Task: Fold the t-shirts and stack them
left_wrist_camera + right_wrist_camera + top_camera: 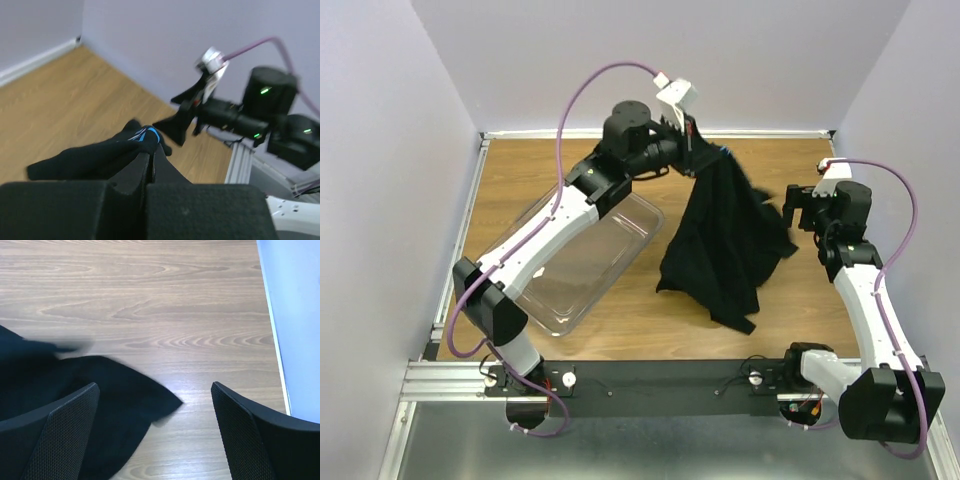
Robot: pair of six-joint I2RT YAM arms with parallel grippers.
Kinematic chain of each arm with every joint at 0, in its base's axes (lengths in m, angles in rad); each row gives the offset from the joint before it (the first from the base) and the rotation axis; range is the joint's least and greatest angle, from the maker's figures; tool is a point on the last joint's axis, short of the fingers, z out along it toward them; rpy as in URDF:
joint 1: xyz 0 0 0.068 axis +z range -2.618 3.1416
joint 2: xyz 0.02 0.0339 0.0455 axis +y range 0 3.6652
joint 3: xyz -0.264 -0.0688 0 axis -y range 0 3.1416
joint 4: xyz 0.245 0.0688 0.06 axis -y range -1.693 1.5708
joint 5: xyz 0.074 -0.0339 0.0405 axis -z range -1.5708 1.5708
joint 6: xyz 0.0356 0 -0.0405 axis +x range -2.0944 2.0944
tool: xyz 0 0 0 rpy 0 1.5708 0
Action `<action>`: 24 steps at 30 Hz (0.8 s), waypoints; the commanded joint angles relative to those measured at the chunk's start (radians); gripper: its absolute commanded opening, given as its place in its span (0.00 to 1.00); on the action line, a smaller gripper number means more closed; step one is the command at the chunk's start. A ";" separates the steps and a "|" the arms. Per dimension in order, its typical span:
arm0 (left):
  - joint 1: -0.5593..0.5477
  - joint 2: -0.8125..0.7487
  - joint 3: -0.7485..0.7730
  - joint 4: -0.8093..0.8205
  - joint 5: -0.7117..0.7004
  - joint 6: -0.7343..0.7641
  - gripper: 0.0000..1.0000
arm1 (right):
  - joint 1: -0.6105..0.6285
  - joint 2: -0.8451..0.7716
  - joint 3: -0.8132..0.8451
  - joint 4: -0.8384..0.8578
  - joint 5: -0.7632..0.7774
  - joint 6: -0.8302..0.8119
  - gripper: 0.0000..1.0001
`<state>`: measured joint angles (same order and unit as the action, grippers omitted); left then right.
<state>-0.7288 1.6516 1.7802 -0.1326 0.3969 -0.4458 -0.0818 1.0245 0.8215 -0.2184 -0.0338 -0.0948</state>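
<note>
Between pressed-together jaws of left gripper (151, 156): t-shirt (720, 240) pinched, held high, probably to hang open; right gripper (155, 390) jaws spread, empty, above its edge.

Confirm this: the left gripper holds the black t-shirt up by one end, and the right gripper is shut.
Wrong on the right gripper: it is open, jaws wide apart, as the right wrist view shows. The left gripper does hold the t-shirt up.
</note>
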 commanded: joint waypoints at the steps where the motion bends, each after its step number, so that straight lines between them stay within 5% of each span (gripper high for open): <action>1: -0.008 -0.047 -0.059 0.073 -0.038 0.038 0.00 | -0.004 -0.018 0.011 0.025 -0.018 -0.023 1.00; 6: -0.014 0.002 -0.148 0.110 0.043 0.045 0.00 | -0.004 -0.066 -0.012 0.010 -0.174 -0.083 1.00; 8: -0.029 0.033 -0.163 0.090 0.083 0.070 0.26 | -0.004 -0.066 -0.018 0.007 -0.198 -0.092 1.00; 9: -0.037 0.037 -0.162 0.065 0.048 0.109 0.62 | -0.004 -0.058 -0.016 0.005 -0.215 -0.097 1.00; 11: -0.076 0.027 -0.144 -0.042 -0.138 0.224 0.81 | -0.004 -0.050 -0.010 -0.005 -0.231 -0.095 1.00; 13: -0.095 -0.010 -0.166 -0.081 -0.328 0.269 0.85 | -0.004 -0.046 -0.008 -0.010 -0.248 -0.100 1.00; 14: -0.098 -0.056 -0.220 -0.099 -0.539 0.292 0.86 | -0.004 -0.046 -0.007 -0.015 -0.270 -0.102 1.00; 15: -0.098 -0.076 -0.249 -0.110 -0.541 0.292 0.86 | -0.004 -0.046 -0.008 -0.018 -0.281 -0.103 1.00; 16: -0.096 -0.105 -0.308 -0.152 -0.723 0.297 0.89 | -0.004 -0.047 -0.008 -0.021 -0.290 -0.108 1.00; 18: -0.090 -0.118 -0.356 -0.217 -0.844 0.282 0.91 | -0.004 -0.049 -0.010 -0.025 -0.317 -0.115 1.00; 24: -0.086 -0.144 -0.508 -0.447 -0.732 0.180 0.88 | -0.003 -0.043 -0.008 -0.041 -0.382 -0.121 1.00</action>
<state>-0.8093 1.5333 1.3411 -0.3889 -0.3012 -0.2195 -0.0826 0.9756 0.8162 -0.2317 -0.3347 -0.2001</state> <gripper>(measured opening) 0.887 0.998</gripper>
